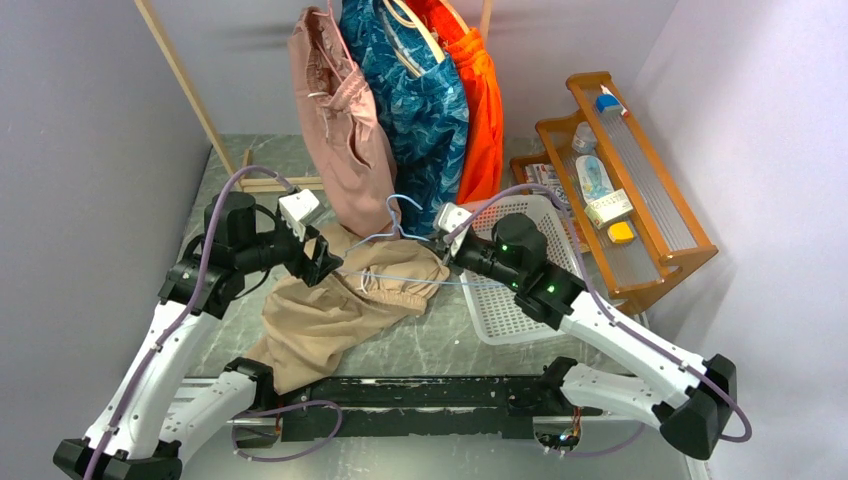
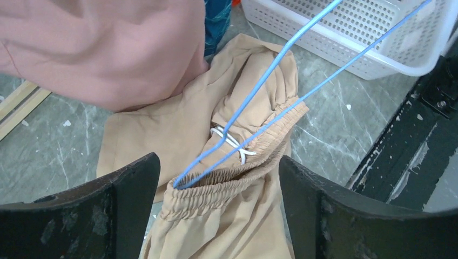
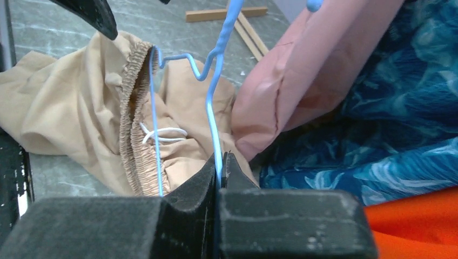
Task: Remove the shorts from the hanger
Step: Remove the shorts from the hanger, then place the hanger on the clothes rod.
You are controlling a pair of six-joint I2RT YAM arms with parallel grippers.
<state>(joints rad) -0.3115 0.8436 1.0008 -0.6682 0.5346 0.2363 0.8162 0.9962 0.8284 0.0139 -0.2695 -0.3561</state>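
The tan shorts [image 1: 335, 310] lie crumpled on the table [image 1: 450, 345] between the arms, with a corner of the blue wire hanger [image 3: 216, 129] tucked in their stretchy waist. The right gripper [image 3: 221, 162] pinches the hanger's wire tight, and the left gripper [image 2: 217, 162] hangs over the waist with fingers spread wide (holding nothing).

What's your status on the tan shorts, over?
Right pincer shut on blue wire hanger. Left pincer open over tan shorts waistband. Hanger end inside waistband.
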